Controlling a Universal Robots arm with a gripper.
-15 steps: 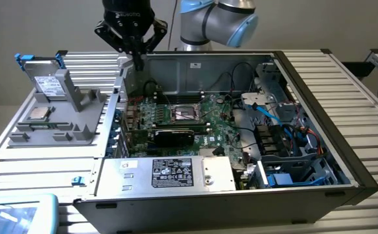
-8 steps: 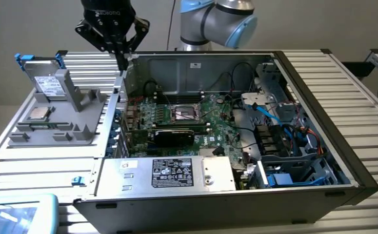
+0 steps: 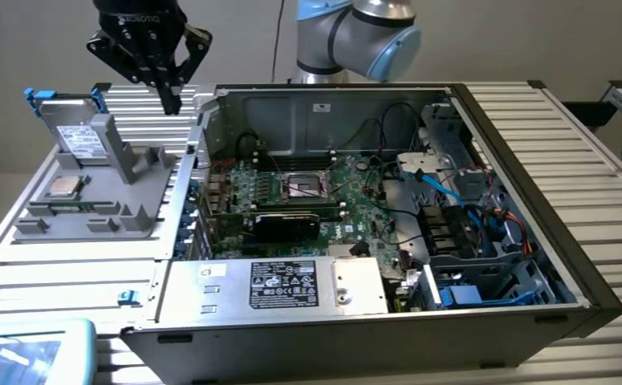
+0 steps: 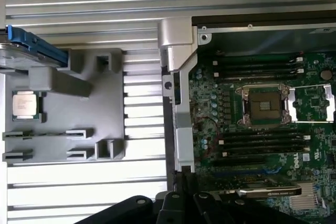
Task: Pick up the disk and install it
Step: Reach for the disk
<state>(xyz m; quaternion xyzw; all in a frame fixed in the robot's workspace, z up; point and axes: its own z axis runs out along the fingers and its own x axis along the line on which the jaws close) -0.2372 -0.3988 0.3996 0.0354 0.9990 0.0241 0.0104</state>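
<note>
My claw (image 3: 170, 95) hangs in the upper left of the exterior view, fingers pressed together and pinching nothing, over the left edge of the open computer case (image 3: 289, 112) beside the grey holder. The disk (image 3: 76, 132) stands upright in that holder, further left, apart from my fingers.

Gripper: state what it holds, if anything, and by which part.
Nothing is held. The gripper is shut and empty, up in the air; the disk stands apart from it in the grey holder.
</note>
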